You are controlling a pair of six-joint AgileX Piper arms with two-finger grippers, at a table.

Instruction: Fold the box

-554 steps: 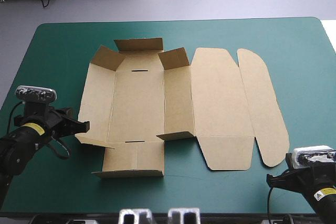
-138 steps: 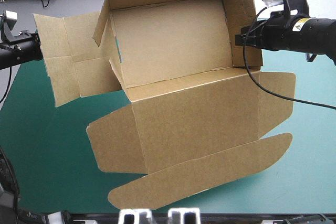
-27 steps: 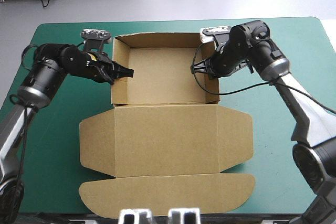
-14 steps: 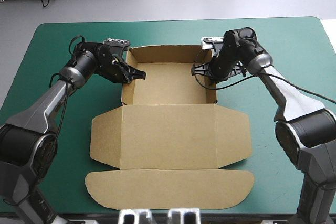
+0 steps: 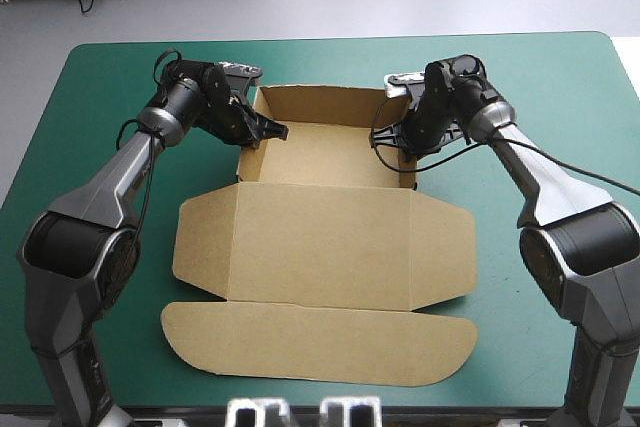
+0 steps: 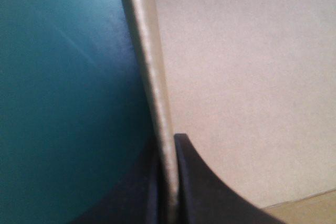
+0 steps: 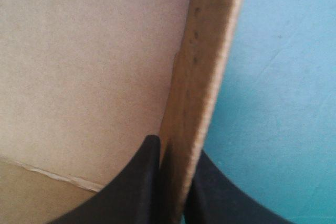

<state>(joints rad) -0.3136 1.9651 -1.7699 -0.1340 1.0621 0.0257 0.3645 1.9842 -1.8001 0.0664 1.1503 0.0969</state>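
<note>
The brown box (image 5: 325,157) stands as an open tray at the far middle of the teal-green table, its lid (image 5: 320,247) flat toward the front with a rounded tuck flap (image 5: 320,342) at the near end. My left gripper (image 5: 272,133) is shut on the tray's left wall. My right gripper (image 5: 392,137) is opening around the right wall. In the left wrist view the thin wall edge (image 6: 144,51) runs down between the black fingers of the left gripper (image 6: 168,145). In the right wrist view the thicker doubled wall (image 7: 207,51) sits between the fingers of the right gripper (image 7: 176,150).
Bare teal-green cover (image 5: 90,97) lies left and right of the box and along the far edge. The tuck flap reaches close to the table's front edge.
My left gripper has moved rightward and the tray's left wall with it. The right gripper has barely moved.
</note>
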